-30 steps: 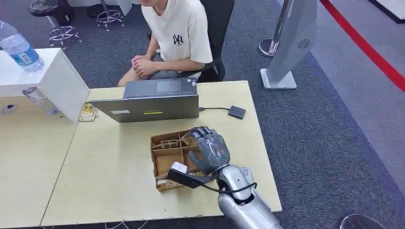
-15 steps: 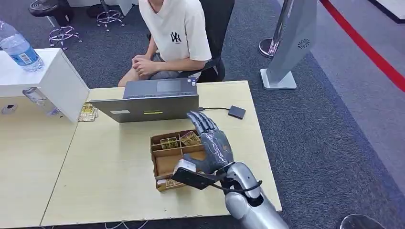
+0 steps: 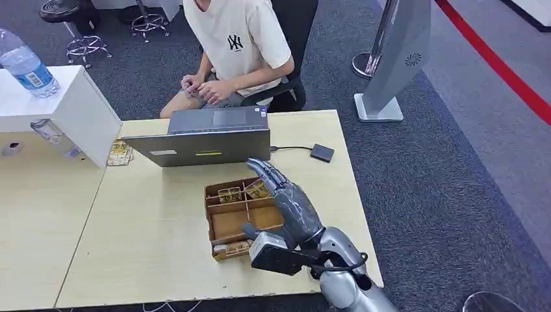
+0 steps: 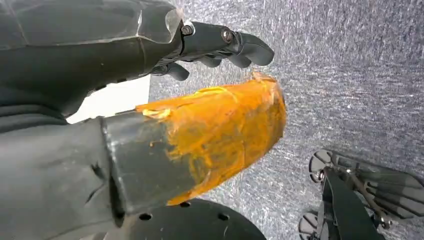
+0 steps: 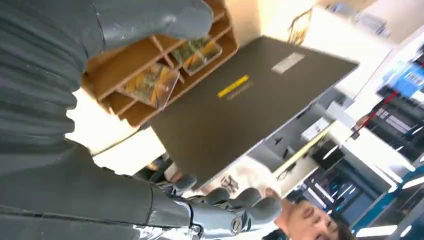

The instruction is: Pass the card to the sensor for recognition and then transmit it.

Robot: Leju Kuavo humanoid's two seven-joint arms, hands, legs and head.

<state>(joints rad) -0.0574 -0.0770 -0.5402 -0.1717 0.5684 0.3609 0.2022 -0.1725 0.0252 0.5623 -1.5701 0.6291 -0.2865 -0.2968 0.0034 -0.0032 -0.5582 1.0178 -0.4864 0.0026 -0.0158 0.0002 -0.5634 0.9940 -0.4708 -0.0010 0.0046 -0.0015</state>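
Right hand (image 3: pixel 291 203) spread flat, holding nothing, over the tray (image 3: pixel 224 222); cards (image 3: pixel 230 194) lying in its 12 o'clock compartments. Thin, stiff, light, likely slippery: best pinched by an edge

Head view: high, facing forward and down over the bench (image 3: pixel 156 214). Right wrist view: close behind its robot hand (image 5: pixel 75 115), turned, sharing laptop (image 3: pixel 206 147) and box (image 3: pixel 227 221). Left wrist view: close, facing carpet (image 4: pixel 350 75).
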